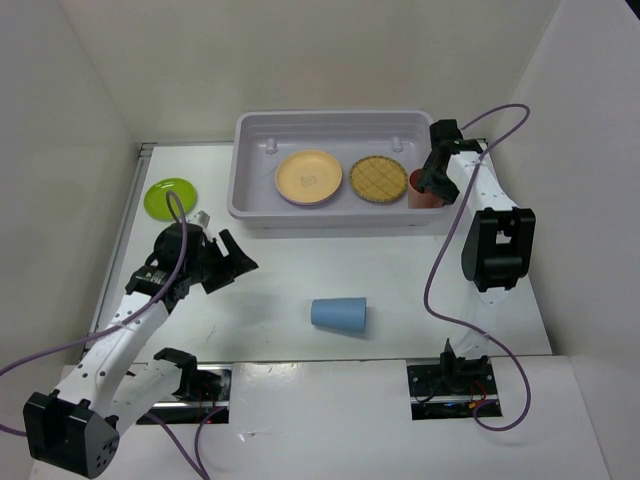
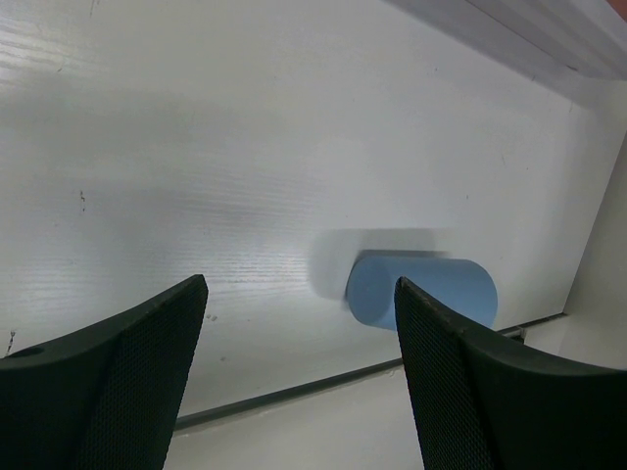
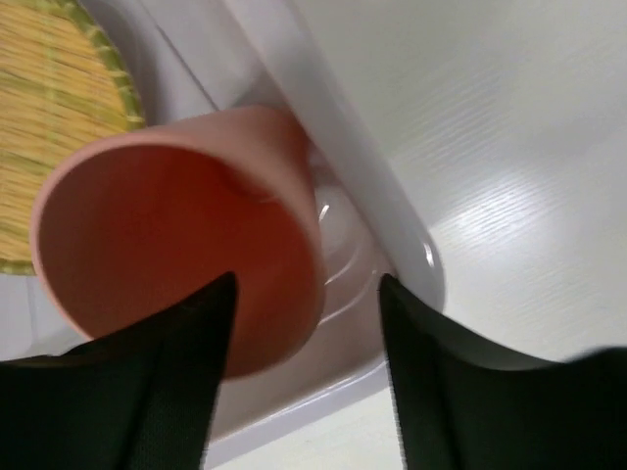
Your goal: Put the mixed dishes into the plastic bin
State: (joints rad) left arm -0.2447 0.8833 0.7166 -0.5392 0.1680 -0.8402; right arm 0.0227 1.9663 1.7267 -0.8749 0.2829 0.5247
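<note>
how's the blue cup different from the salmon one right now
The blue cup lies on its side; the salmon cup sits mouth up. The blue cup is on the table, the salmon cup inside the plastic bin, at its right end. Nothing touches the blue cup; the right pincer hangs over the salmon cup's rim. Both are plain handleless cups.

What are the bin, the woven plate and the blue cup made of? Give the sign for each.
The plastic bin: likely moulded plastic, pale grey, semi-gloss; rounded corners, soft sheen on the rim.
The woven plate: looks like straw or rattan, matte; criss-cross weave shows.
The blue cup: probably matte plastic; even colour, no glare.
</note>
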